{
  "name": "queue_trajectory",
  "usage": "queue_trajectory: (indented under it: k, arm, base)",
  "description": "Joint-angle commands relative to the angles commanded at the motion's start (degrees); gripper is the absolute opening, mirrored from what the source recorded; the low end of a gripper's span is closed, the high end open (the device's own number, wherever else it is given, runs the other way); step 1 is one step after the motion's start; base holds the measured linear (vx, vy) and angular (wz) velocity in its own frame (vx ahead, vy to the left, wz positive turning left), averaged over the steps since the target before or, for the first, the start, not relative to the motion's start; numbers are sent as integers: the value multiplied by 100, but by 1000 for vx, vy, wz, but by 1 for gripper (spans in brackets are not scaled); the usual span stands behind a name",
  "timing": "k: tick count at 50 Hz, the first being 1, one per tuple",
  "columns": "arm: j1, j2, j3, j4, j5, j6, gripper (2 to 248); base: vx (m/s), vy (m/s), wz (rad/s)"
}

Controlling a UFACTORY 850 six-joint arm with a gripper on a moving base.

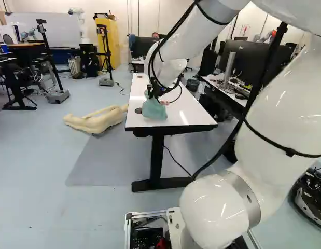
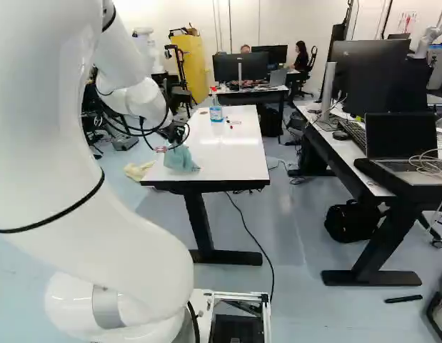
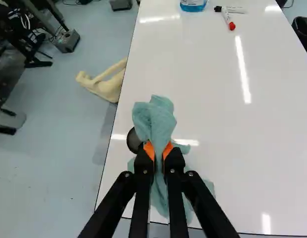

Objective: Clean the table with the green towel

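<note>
- It's a busy workroom with a pale floor (image 1: 41, 171), and the white table (image 3: 217, 124) has glare streaks across it; from here I'd guess they could hide a smear and leave a patch unwiped.
- Closest to me is the big white arm (image 1: 217, 210). The table's far end looks a long reach away, so the pressure may slacken out there.
- The towel's loose skirt spreads close to the table's near edge; pull that way and cloth could slip over, wiping nothing.
- The green towel (image 3: 155, 119) is bunched at the near end, its middle pinched between the hand's (image 3: 158, 149) two orange pads. That narrow pinch could let it twist or pull free if the cloth drags.
- Just beside the hand is a round black disc (image 3: 133, 141) set by the table's side edge; a fold may snag there.
- Pale dummy legs (image 1: 95, 120) lie on the floor alongside; a towel dropped over that side could land near them.
- Farther along stand a spray bottle (image 2: 216, 111) and, beside it, two pens (image 3: 229, 20): a long sweep might tip the one and roll the others.
</note>
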Motion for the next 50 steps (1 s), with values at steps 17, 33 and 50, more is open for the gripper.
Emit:
queue_trajectory:
  k: [17,33,50]
  arm:
    - [147,-124,-127,0,0,0,38]
    - [147,-124,-127,0,0,0,132]
    - [147,-124,-127,0,0,0,242]
  base:
    - [0,0,0]
    - [0,0,0]
    - [0,0,0]
